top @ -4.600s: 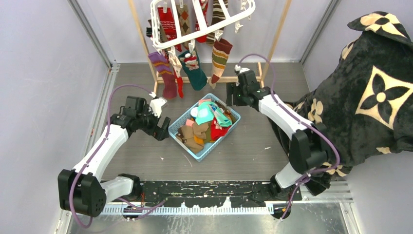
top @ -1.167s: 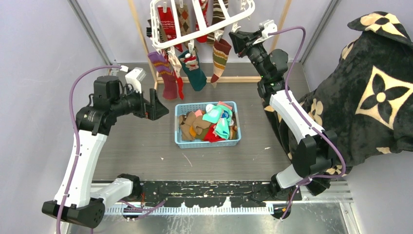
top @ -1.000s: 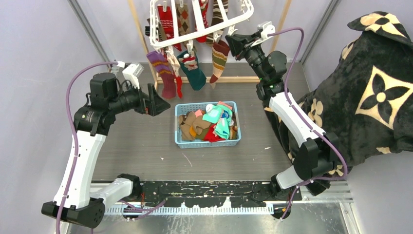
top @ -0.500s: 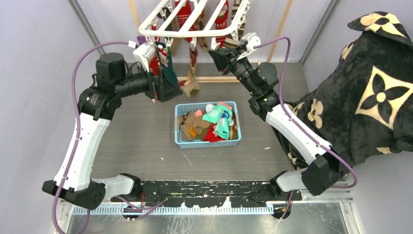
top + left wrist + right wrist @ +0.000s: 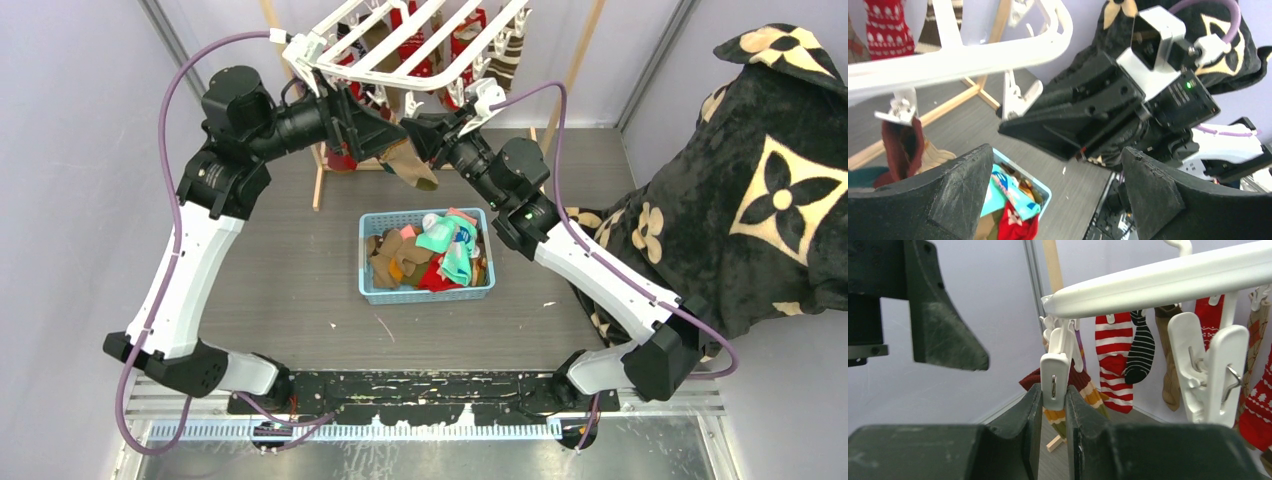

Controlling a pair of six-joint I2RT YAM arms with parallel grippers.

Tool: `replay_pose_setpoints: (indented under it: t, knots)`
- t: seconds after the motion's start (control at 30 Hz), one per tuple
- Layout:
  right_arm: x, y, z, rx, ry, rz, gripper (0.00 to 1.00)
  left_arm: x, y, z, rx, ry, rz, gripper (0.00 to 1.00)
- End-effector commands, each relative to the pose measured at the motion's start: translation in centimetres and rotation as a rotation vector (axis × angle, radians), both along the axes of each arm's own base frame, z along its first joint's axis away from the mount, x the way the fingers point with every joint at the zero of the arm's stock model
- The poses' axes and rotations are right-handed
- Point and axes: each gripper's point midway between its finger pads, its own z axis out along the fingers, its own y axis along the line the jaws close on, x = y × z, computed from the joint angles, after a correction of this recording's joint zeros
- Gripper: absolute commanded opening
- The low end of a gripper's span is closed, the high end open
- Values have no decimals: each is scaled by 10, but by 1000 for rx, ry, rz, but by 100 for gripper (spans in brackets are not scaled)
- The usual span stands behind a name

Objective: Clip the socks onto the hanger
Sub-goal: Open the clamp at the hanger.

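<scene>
The white hanger (image 5: 440, 75) hangs tilted at the back with several socks clipped on. More socks (image 5: 440, 250) lie in the blue basket (image 5: 365, 262). My right gripper (image 5: 420, 128) is raised to the hanger's front edge. In the right wrist view it (image 5: 1053, 400) is shut on a dangling white clip (image 5: 1054, 372) under the hanger bar (image 5: 1158, 280). A striped maroon and olive sock (image 5: 1088, 392) hangs just behind. My left gripper (image 5: 383, 135) is open and empty, facing the right gripper from the left; in its view (image 5: 1055, 195) I see the hanger rim (image 5: 963, 57) and a clip (image 5: 1015, 97).
A pale wooden frame (image 5: 320, 185) stands behind the hanger. A large black floral blanket (image 5: 760, 180) lies at the right. Pale lavender walls close in the left and back. The two grippers are very close together under the hanger.
Both arms have risen from beside the basket to the hanger's front edge. The hanger has swung and tilted. My right gripper has come onto a clip.
</scene>
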Motion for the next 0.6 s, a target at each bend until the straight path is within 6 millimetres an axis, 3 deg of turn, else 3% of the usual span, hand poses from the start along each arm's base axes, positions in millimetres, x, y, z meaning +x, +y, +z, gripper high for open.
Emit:
replay_pose_setpoints:
  t: [0.0, 0.13, 0.57]
  knots:
    - [-17, 4, 34, 63, -44, 32, 1, 11, 3, 52, -85, -165, 68, 97]
    - [-22, 14, 34, 72, -24, 65, 1, 22, 0, 58, -86, -213, 76, 93]
    - [-25, 33, 28, 44, 46, 111, 1, 36, -8, 42, -48, -230, 62, 81]
